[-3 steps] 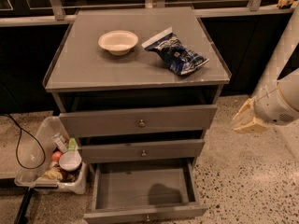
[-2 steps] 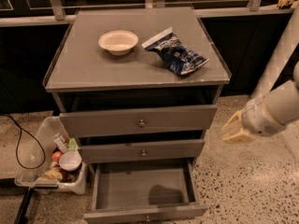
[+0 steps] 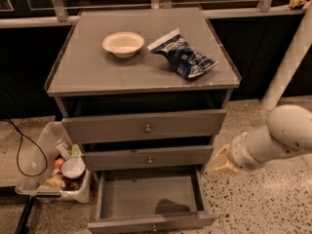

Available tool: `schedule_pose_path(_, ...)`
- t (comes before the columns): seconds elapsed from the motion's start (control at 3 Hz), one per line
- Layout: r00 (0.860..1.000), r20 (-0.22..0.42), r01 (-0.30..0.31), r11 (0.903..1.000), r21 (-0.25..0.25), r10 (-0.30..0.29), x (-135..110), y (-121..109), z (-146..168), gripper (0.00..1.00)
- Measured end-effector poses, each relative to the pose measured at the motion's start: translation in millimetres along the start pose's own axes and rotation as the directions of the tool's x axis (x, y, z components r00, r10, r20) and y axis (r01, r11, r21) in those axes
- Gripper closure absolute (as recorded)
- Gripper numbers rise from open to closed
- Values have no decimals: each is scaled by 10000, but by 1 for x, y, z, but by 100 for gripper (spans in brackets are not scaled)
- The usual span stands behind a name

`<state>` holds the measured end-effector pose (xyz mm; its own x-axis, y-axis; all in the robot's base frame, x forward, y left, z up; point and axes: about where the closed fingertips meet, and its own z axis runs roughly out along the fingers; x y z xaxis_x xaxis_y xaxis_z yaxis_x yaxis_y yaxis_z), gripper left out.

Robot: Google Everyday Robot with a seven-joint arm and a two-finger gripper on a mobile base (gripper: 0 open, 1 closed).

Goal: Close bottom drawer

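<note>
The bottom drawer (image 3: 148, 198) of the grey cabinet is pulled far out, its shallow grey box empty, its front (image 3: 151, 223) at the lower frame edge with a small knob. The middle drawer front (image 3: 148, 158) and the top drawer front (image 3: 145, 126) stand slightly out above it. My gripper (image 3: 220, 161), cream-coloured on a white arm, hangs at the cabinet's right side, level with the middle drawer and above the open drawer's right rear corner, not touching it.
A cream bowl (image 3: 123, 44) and a blue snack bag (image 3: 184, 56) lie on the cabinet top (image 3: 97, 72). A white bin (image 3: 36, 152) of trash with a black cable stands at the left on the floor. A white post (image 3: 287, 57) rises at the right.
My arm and gripper have moved left and downward, from well right of the cabinet to close beside its right side. The drawers have not moved.
</note>
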<state>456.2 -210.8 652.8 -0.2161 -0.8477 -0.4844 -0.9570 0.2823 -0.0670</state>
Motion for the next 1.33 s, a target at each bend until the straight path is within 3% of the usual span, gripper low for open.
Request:
schedule_pose_path(0.33,9989,32,-458,9985,305,457,24,-12,42,100)
schedule_pose_path(0.67,9987,92,-505,9981,366,502,25,-14,48,100)
schedule_pose_path(1.0,9993,297,-251,9964,810,228,24,-10,45,100)
schedule_pose_path(1.33,9905,1370,-358,9873,1548,144,28,0,68,100)
